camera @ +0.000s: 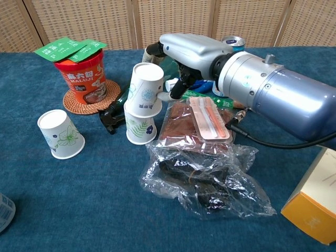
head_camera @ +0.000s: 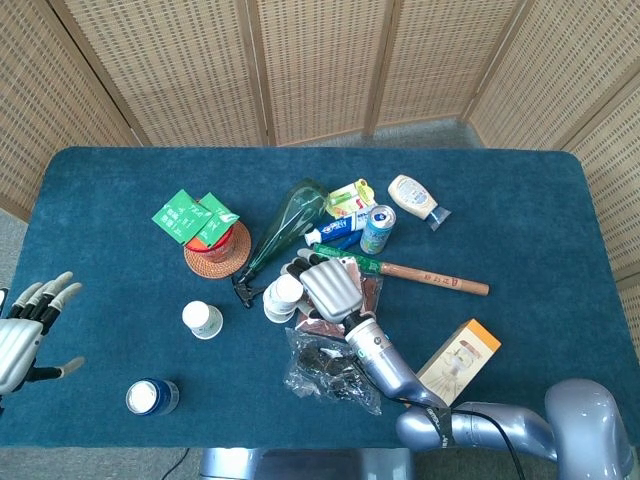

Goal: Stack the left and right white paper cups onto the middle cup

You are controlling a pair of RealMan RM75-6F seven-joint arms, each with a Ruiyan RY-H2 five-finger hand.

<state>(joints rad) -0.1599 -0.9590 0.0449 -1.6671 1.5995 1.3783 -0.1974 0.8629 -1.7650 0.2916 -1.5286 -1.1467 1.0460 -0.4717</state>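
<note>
Two white paper cups stand stacked at the table's middle: the upper cup (camera: 145, 89) leans a little on the lower, leaf-printed middle cup (camera: 140, 127). My right hand (camera: 185, 51) reaches over them from the right, with fingers behind the upper cup and the thumb at its side, holding it. From above, the stack (head_camera: 282, 297) lies just left of this hand (head_camera: 328, 287). The left cup (camera: 61, 134) stands alone, upright, to the left, as the head view (head_camera: 202, 320) also shows. My left hand (head_camera: 24, 330) hovers over the table's left edge, fingers spread, holding nothing.
A red noodle tub (camera: 84, 79) on a coaster and a green bottle (head_camera: 285, 230) lie behind the cups. A crumpled plastic bag (camera: 205, 181) and a meat packet (camera: 194, 123) lie right of them. An orange box (head_camera: 458, 358), a wooden-handled tool (head_camera: 430, 275) and a blue can (head_camera: 152, 397) are also about.
</note>
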